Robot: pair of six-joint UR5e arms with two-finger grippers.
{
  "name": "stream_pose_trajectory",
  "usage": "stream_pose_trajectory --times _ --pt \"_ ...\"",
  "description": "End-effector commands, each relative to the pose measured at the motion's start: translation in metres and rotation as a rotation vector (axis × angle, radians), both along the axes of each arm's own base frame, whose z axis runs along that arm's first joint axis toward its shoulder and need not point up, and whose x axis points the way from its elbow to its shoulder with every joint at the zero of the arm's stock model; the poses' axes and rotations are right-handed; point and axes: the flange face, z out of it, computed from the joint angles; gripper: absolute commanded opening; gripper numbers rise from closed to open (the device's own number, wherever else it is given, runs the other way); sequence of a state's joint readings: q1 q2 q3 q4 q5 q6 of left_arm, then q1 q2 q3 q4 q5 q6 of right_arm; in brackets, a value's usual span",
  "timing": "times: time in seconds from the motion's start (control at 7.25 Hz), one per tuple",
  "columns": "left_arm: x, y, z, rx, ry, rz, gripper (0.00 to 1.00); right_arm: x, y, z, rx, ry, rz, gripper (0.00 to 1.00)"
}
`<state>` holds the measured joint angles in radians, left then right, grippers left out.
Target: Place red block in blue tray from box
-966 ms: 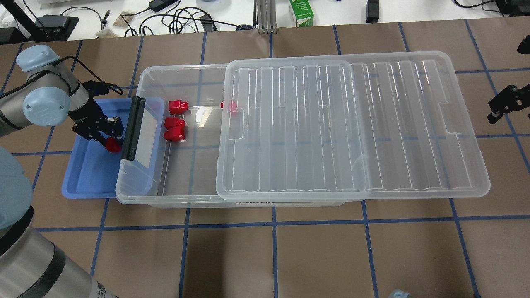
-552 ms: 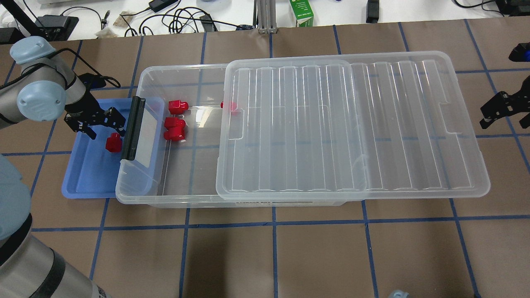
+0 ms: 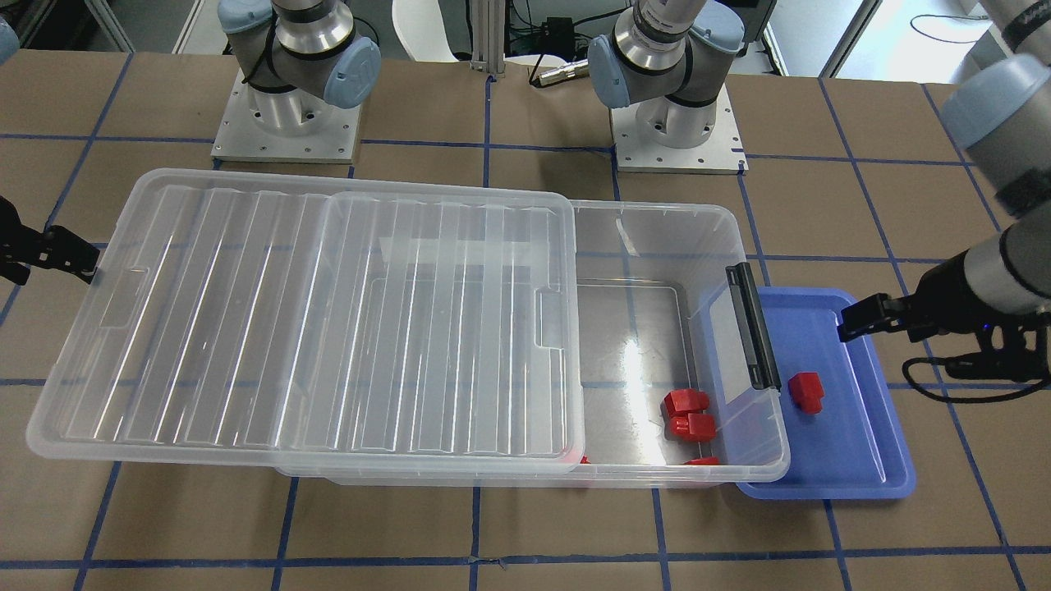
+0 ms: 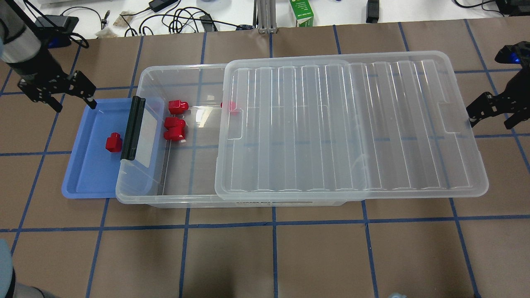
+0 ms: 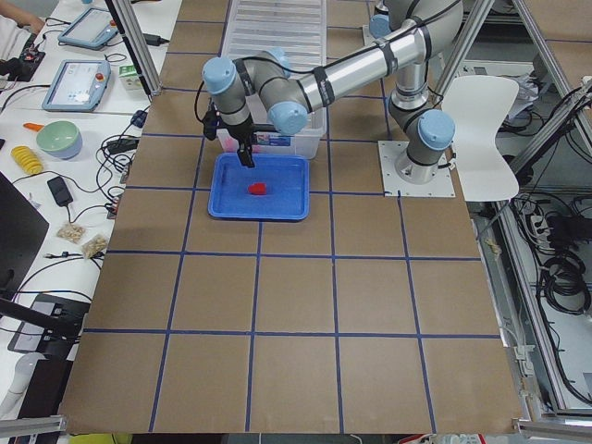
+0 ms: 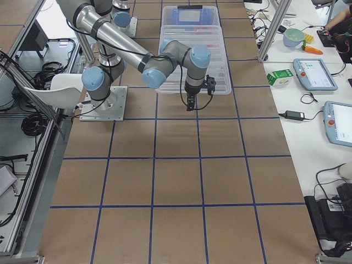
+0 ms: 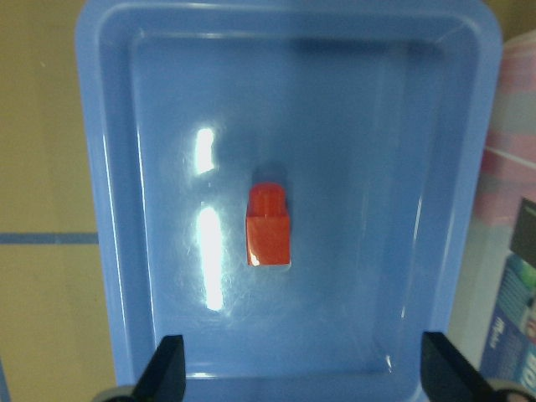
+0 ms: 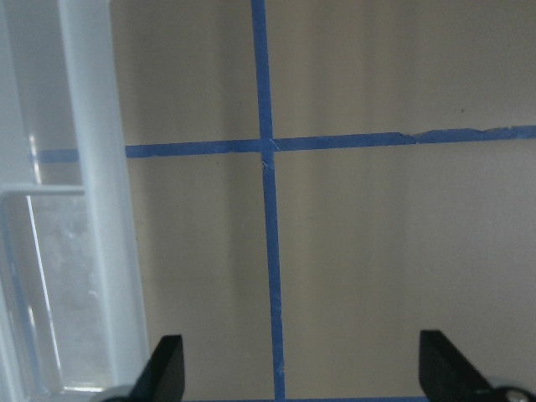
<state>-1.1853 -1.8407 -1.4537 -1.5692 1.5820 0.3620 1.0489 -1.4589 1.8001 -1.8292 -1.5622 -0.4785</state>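
Observation:
One red block [image 4: 113, 142] lies alone in the blue tray [image 4: 89, 174], close to the box's black latch [image 4: 132, 128]. It also shows in the left wrist view [image 7: 270, 236] and the front view [image 3: 805, 391]. My left gripper [image 4: 73, 104] is open and empty, above the tray's back left corner. The clear box [image 4: 136, 186] holds several more red blocks [image 4: 174, 129]; one [image 4: 229, 106] sits partly under the lid. The ribbed lid [image 4: 352, 124] is slid to the right. My right gripper [image 4: 492, 118] is open and empty, just beyond the lid's right edge.
The tray's right part sits under the box's latch end. A green carton [image 4: 301, 12] and cables [image 4: 182, 20] lie beyond the table's back edge. The two arm bases [image 3: 287, 123] stand in front of the box. Brown table surface with blue tape lines surrounds everything.
My left gripper let go of the red block in the tray, then opened and drew up and away to the back left. My right gripper moved closer to the lid's right edge.

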Motion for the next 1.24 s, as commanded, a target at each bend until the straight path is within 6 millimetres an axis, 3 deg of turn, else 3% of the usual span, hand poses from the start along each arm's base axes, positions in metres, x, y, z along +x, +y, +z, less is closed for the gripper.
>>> stream_pose_trajectory --times 0.0,0.14,0.28,0.55,0.83,0.97,1.1 --pt "-0.061 0.019 0.067 -0.026 -0.017 0.035 1.00 0.035 -0.008 0.001 -0.001 0.006 0.007 1.00" --pt "-0.110 0.027 0.084 -0.055 -0.029 -0.011 1.00 0.059 -0.016 0.002 -0.020 0.021 -0.013 1.00" --pt "-0.145 0.038 0.095 -0.074 -0.029 -0.067 1.00 0.085 -0.019 0.002 -0.023 0.026 -0.019 1.00" --pt "-0.198 0.070 0.095 -0.076 0.032 -0.086 1.00 0.123 -0.024 0.004 -0.043 0.037 -0.034 1.00" --pt "-0.223 0.091 0.105 -0.094 0.028 -0.086 1.00 0.165 -0.031 0.004 -0.081 0.048 -0.027 1.00" --pt "-0.234 0.096 0.097 -0.080 0.027 -0.107 1.00 0.180 -0.034 0.002 -0.100 0.050 0.000 1.00" --pt "-0.230 0.099 0.074 -0.041 -0.011 -0.117 1.00 0.193 -0.035 0.000 -0.099 0.047 0.024 1.00"
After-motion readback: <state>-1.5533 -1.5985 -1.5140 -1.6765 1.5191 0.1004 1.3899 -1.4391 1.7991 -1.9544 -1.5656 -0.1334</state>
